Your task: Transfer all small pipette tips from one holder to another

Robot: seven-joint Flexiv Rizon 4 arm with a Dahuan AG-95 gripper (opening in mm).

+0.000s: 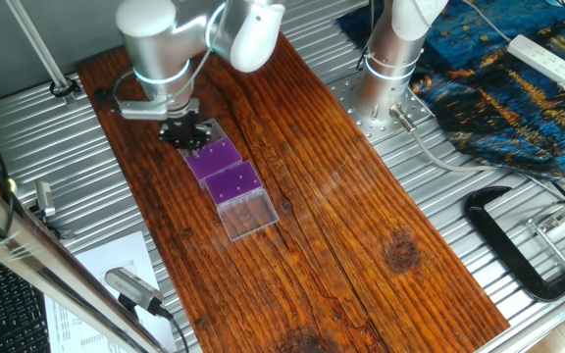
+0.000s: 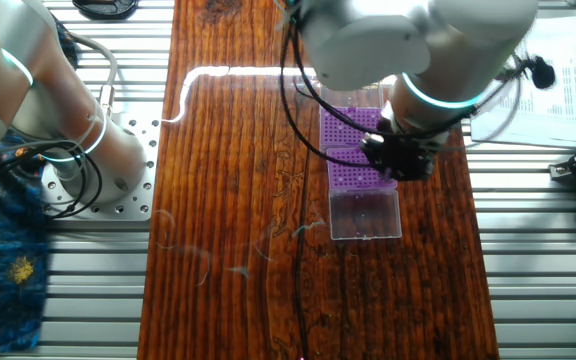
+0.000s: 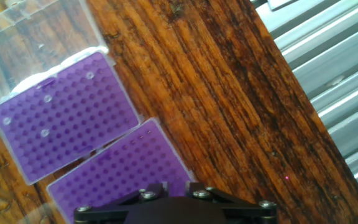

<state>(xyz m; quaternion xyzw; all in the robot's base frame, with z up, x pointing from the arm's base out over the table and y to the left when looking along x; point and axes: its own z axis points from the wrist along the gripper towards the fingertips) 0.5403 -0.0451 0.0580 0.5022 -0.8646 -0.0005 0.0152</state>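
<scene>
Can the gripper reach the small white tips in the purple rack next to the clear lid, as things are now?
Probably yes: the gripper hangs above the neighbouring rack, and nothing covers the tips.

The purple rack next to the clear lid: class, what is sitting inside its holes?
In the hand view, that purple rack holds a few small pipette tips scattered as whitish dots; most holes look empty. The claw hides part of the other rack.

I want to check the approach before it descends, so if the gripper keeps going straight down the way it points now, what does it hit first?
Most likely the purple rack directly under the gripper, the one farther from the clear lid. Height above it is unclear, but the jaws are visible in the hand view.
</scene>
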